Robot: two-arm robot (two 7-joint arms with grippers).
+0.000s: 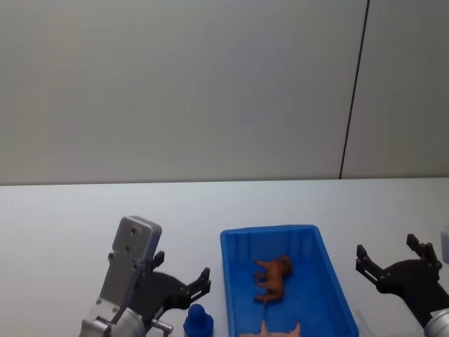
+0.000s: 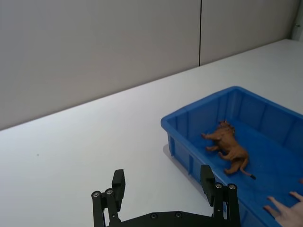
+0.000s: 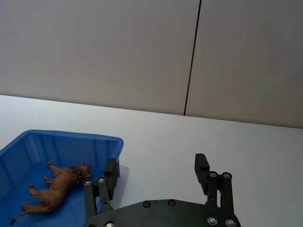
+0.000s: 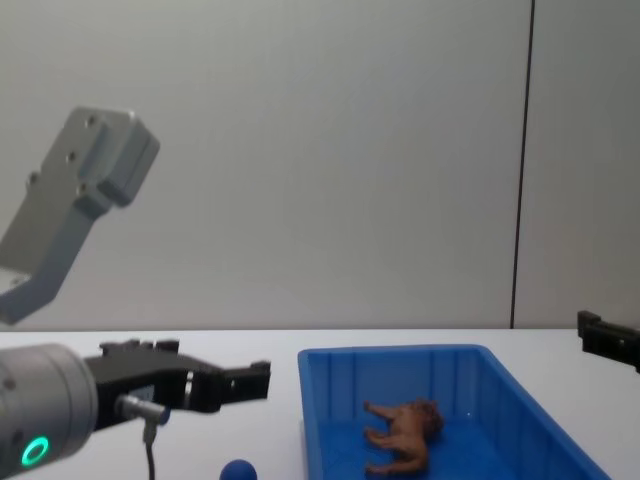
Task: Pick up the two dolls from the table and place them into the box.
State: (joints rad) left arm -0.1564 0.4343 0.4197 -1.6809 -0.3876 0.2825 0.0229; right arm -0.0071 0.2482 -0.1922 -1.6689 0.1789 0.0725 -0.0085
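Left gripper (image 2: 162, 182), spread and empty, hovers beside the dark-blue doll (image 1: 198, 321) on the table (image 1: 70, 217). Brown doll (image 1: 273, 279) lies in the box (image 1: 266, 230), so half the task remains; right gripper (image 1: 388, 251) idles beside the box, spread.

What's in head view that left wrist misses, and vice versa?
Head, not left wrist: the blue doll on the table, left of the box and beside the left gripper; also the right gripper, open, right of the box. Left wrist, not head: the dark tail tip of the brown doll and the ribs inside the box walls. Both: the brown doll lying on its side in the box, the left gripper open and empty, the table, the wall seam.
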